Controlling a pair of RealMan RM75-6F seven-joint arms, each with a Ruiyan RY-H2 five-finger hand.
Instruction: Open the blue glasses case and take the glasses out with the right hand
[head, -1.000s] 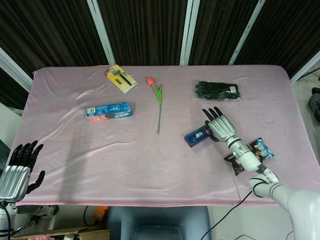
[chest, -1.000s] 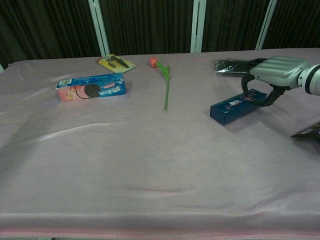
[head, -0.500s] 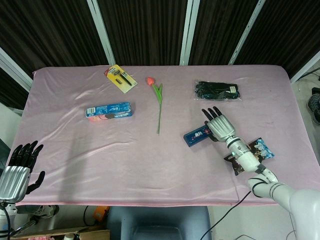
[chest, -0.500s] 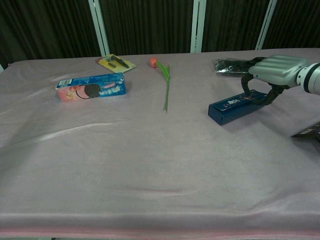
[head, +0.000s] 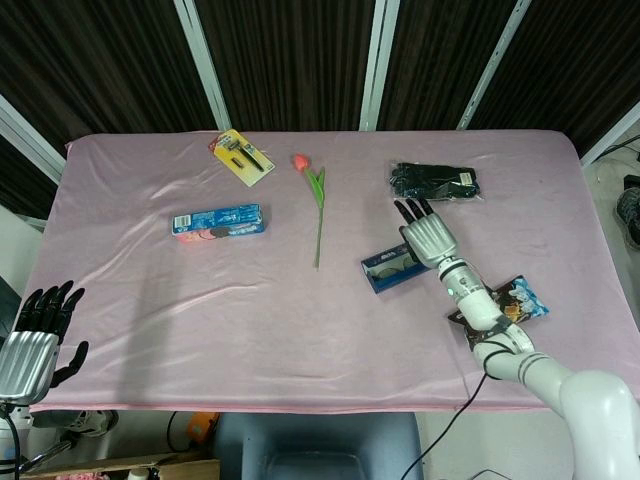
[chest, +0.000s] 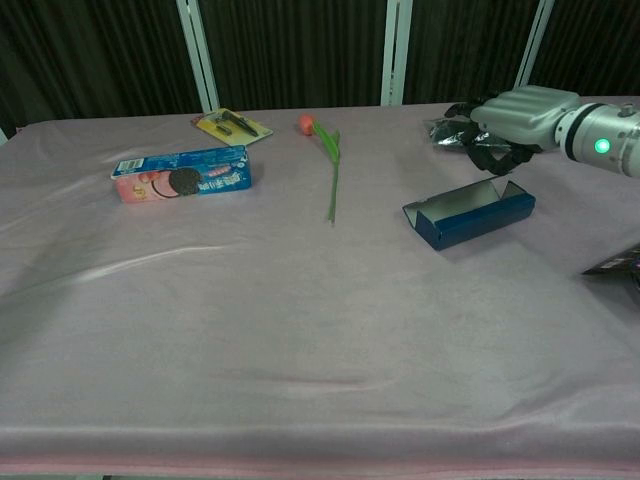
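The blue glasses case (head: 390, 268) (chest: 470, 215) lies right of centre on the pink cloth with its lid up, showing a pale lining. I cannot make out the glasses inside. My right hand (head: 428, 237) (chest: 520, 115) hovers just behind and above the case. Its dark fingers (chest: 492, 152) curve down beside the raised lid edge, and whether they touch it is unclear. Nothing is enclosed in that hand. My left hand (head: 35, 335) hangs off the table's near left corner with its fingers spread, holding nothing. The chest view does not show it.
A black packet (head: 434, 182) (chest: 448, 130) lies just behind the right hand. A tulip (head: 318, 200) (chest: 332, 175) lies left of the case. Further left are a cookie box (head: 217, 220) (chest: 182, 173) and a yellow card pack (head: 243, 157). A snack packet (head: 505, 303) lies under the right forearm.
The case was closed with my right hand's fingers on it. Now its lid is up, the case has shifted slightly left, and the hand has risen and moved back.
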